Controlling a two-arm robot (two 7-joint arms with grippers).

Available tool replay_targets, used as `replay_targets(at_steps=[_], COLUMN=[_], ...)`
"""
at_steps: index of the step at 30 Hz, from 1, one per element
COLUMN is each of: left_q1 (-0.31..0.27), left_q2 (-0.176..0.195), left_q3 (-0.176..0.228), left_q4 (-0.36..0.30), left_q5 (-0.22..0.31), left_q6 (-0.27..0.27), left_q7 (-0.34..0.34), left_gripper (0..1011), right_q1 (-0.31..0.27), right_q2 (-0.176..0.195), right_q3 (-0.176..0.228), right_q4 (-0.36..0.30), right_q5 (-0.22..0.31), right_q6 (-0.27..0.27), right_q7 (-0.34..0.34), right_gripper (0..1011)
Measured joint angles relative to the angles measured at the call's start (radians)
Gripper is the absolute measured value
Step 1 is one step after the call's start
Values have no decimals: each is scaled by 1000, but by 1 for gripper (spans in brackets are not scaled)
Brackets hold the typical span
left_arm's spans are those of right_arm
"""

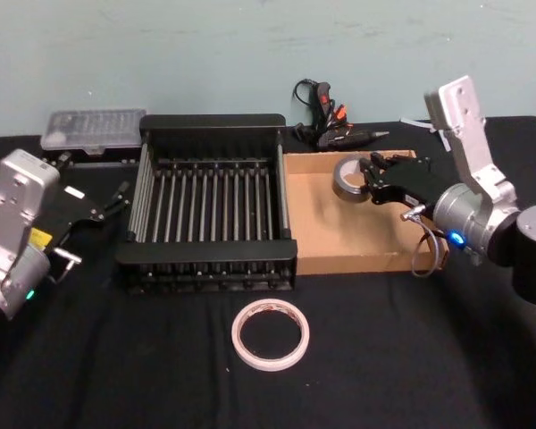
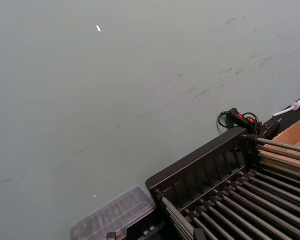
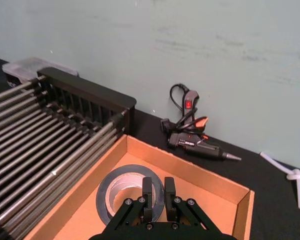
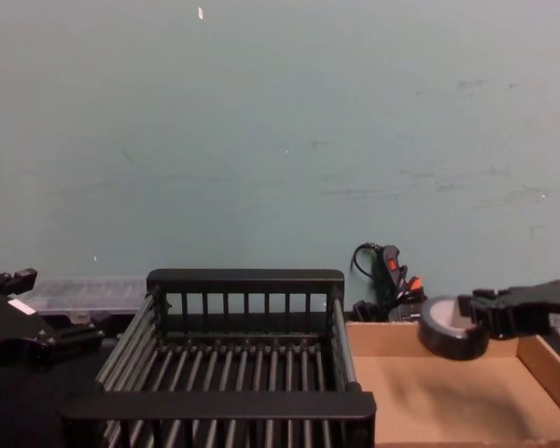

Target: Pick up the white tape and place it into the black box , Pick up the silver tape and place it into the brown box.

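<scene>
Right gripper (image 3: 158, 202) has its fingers pinched shut on the silver tape's (image 1: 349, 177) rim, holding it above the brown box (image 1: 339, 237) to drop it in (1 of 2), white tape (image 1: 270, 334) waiting on the table by the black box (image 1: 210, 125), left gripper (image 1: 116, 200) parked, fingers wide open.

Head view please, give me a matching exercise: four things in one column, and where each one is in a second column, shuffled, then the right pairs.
Things:
1. wide thin white tape ring
2. small thick grey-silver tape roll
3. black slatted plastic crate
4. black glue gun

Places:
A. held by the right gripper over the shallow tan cardboard box
B. beside the wall, behind the cardboard box
C. on the black cloth, in front of the crate
D. left of the cardboard box

Pairs: 1-C, 2-A, 3-D, 4-B
</scene>
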State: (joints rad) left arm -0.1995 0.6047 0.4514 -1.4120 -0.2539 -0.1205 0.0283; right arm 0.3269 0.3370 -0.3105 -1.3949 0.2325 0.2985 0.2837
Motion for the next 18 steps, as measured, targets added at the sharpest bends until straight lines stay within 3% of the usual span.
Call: replay_targets(at_steps=[18], left_q1=[0], left_q2=[0], left_q3=[0], left_q4=[0], left_q5=[0], left_q6=[0], left_q7=[0], left_gripper=[1001], right_q1=[67], right_q2=[-69], right_q3=[-7], right_q4=[181], right_q5=[-62], right_q6=[18], right_q7=[-11], right_gripper=[146])
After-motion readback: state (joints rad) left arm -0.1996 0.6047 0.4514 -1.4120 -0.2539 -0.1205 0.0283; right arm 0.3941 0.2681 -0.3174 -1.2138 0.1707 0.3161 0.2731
